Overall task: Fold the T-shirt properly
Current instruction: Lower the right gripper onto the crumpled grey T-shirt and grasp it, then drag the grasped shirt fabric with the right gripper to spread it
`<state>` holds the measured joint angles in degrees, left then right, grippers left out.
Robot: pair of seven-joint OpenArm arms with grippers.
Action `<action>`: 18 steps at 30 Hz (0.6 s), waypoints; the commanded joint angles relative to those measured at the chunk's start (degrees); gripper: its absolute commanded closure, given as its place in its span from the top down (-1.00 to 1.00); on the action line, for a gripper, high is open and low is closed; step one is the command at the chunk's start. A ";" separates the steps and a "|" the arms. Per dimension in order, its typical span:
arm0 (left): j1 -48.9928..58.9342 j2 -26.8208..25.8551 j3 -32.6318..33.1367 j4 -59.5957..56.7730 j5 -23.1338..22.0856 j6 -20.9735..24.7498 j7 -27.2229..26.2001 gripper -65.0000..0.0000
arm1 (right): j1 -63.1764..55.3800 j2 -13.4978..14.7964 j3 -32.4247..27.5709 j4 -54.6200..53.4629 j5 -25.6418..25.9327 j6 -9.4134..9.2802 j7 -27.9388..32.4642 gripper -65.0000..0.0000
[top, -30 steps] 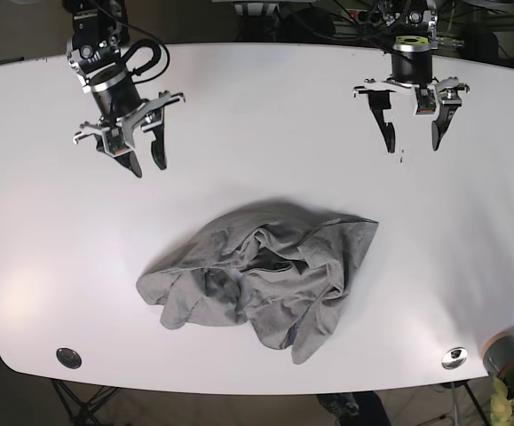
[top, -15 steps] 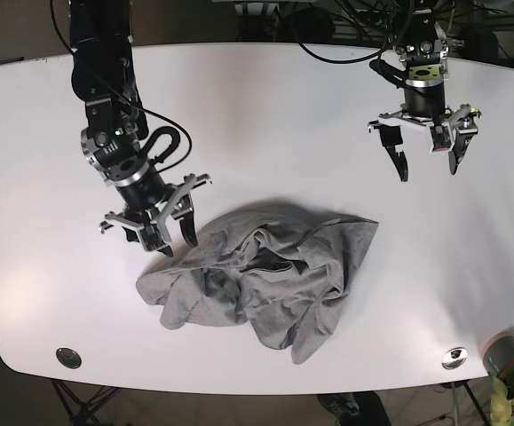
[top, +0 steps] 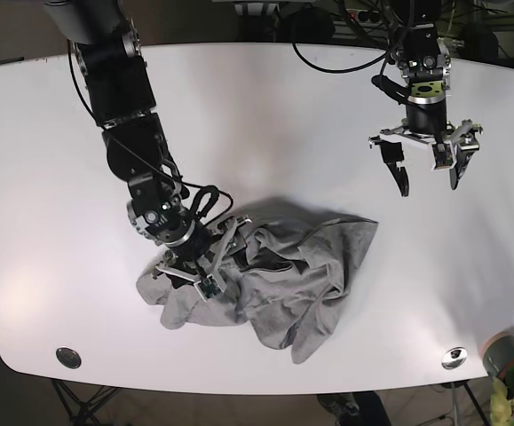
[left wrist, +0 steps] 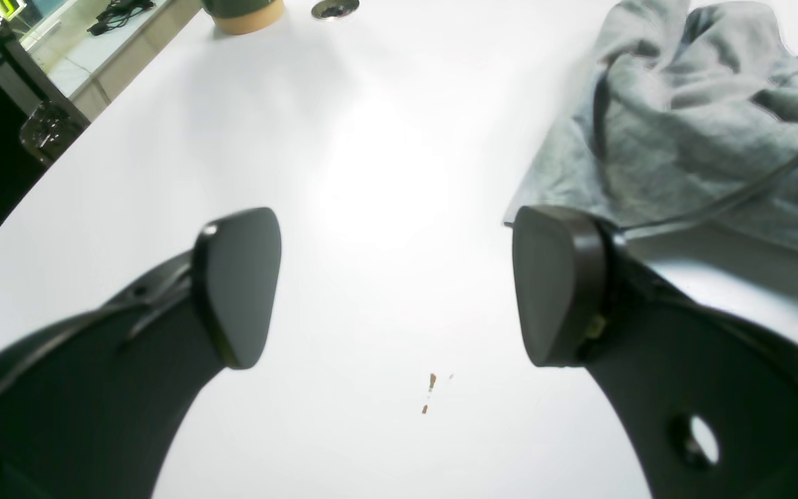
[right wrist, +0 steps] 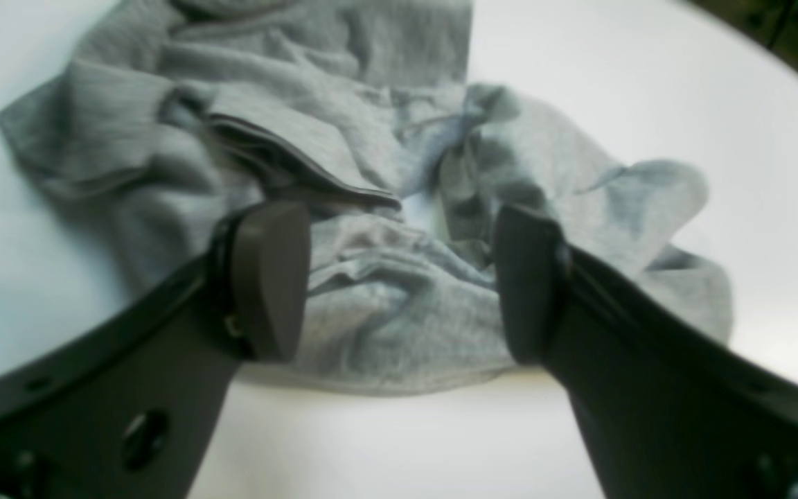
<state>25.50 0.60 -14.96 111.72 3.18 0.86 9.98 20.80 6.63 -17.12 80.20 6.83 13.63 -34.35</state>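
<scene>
Hovering spread right fingers [top: 199, 271] low over crumpled T-shirt [top: 283, 275] at bench [top: 265, 124] centre; left fingers [top: 430, 173] spread, well apart from cloth. Pinch a single hem layer near the left edge, close fully, lift outward to flatten before folding.

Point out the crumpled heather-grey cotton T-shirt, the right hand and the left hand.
Crumpled heather-grey cotton T-shirt [top: 314, 266]: base view, right-hand folds.
Right hand [right wrist: 399, 277]: right wrist view, midway between open fingertips.
Left hand [top: 428, 173]: base view, midway between open fingertips.
</scene>
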 commanded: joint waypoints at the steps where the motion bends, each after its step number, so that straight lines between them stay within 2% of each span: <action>1: -0.75 -0.73 -0.20 0.85 0.12 0.32 -1.85 0.52 | 3.95 -1.23 0.29 -4.29 0.07 0.48 1.69 0.26; 4: -0.92 -1.52 -0.20 0.85 0.12 0.32 -1.85 0.52 | 7.38 -1.84 0.20 -12.12 0.07 2.59 1.86 0.26; 8: -1.80 -1.61 -0.20 0.85 0.12 0.32 -1.85 0.52 | 9.49 -1.84 0.20 -18.80 0.16 4.17 3.80 0.26; 14: -3.21 -2.14 -0.12 0.76 -0.06 0.32 -0.26 0.52 | 9.14 -1.75 0.20 -24.16 0.16 4.35 7.49 0.25; 16: -4.35 -2.49 -0.03 0.76 -0.41 0.32 0.70 0.52 | 7.64 -1.58 0.20 -24.86 0.16 4.35 8.55 0.14; 18: -5.50 -2.40 -0.03 0.76 -0.41 0.32 1.23 0.52 | 5.97 -1.40 0.20 -24.95 0.16 4.35 9.43 -0.13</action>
<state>20.84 -1.54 -14.96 111.50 2.96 0.99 12.73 26.22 5.04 -17.08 54.68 6.55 17.85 -25.54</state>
